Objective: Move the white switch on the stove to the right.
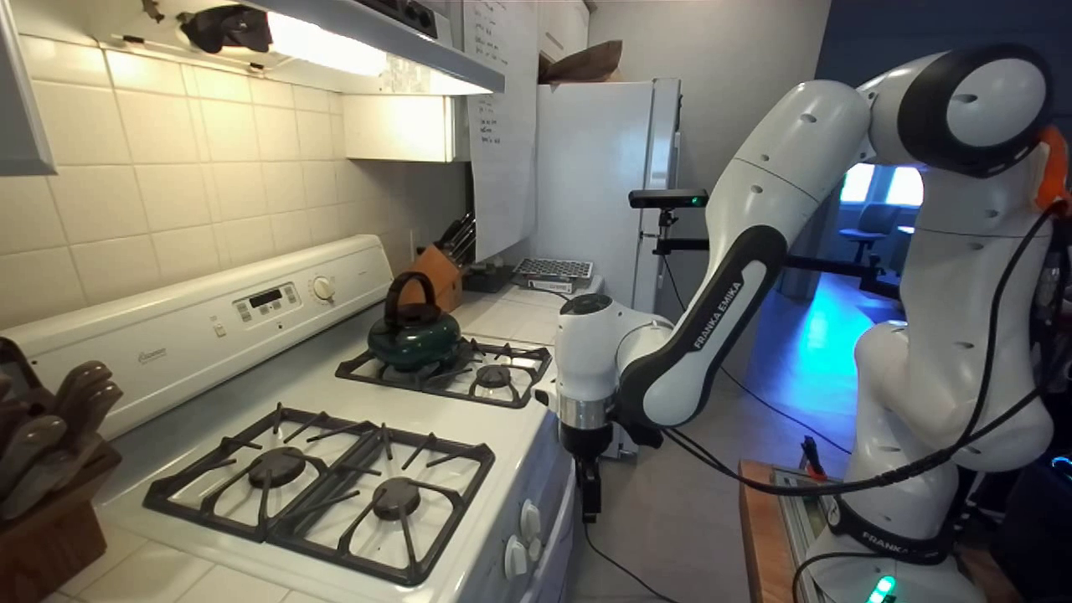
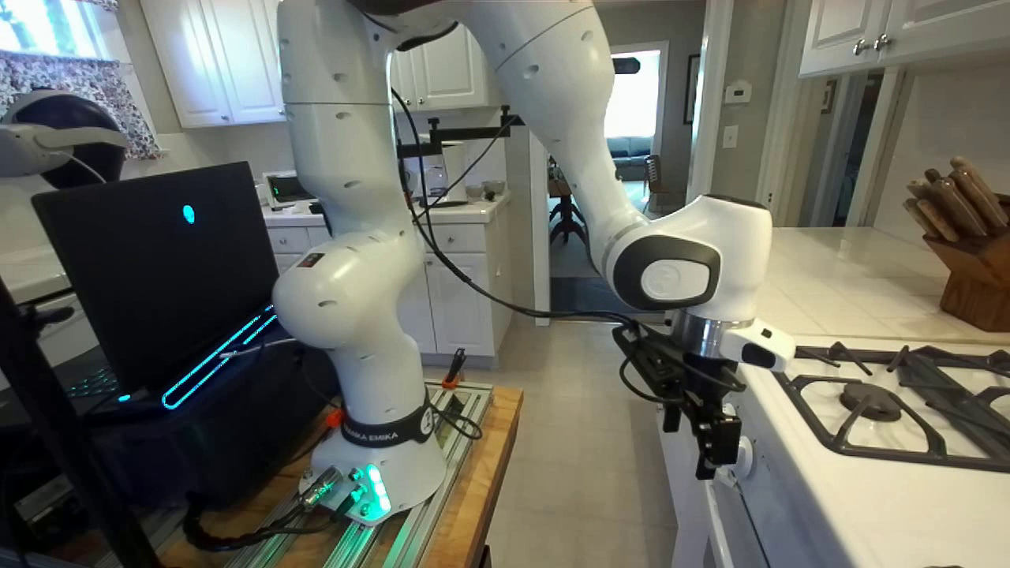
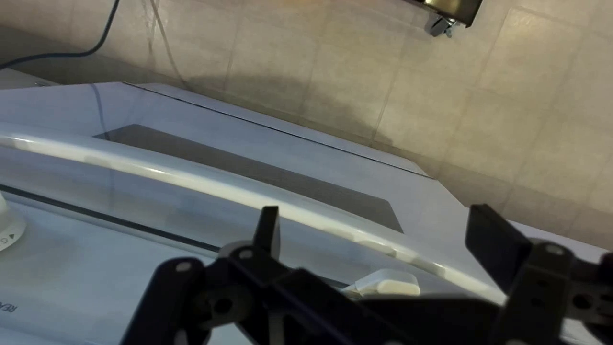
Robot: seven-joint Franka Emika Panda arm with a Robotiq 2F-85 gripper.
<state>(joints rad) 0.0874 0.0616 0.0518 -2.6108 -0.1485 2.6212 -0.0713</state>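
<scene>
The white stove [image 1: 452, 419] stands beside the arm; its top also shows in an exterior view [image 2: 892, 513]. White knobs sit on its front, one nearer [image 1: 517, 557] and one behind it [image 1: 530, 519]; a knob also shows in an exterior view [image 2: 745, 456]. My gripper [image 1: 591, 494] points down in front of the stove's front face, beside the knobs in an exterior view [image 2: 694, 442]. In the wrist view my gripper [image 3: 376, 225] is open, with a white switch [image 3: 390, 282] between its fingers, partly hidden by the gripper body. I cannot tell whether they touch.
The oven door handle [image 3: 230, 191] runs below the knobs. Another knob [image 3: 8, 227] is at the wrist view's left edge. A green kettle [image 1: 414, 343] stands on a rear grate. A range hood [image 1: 402, 50] hangs above. The robot's wooden table [image 2: 505, 442] stands opposite.
</scene>
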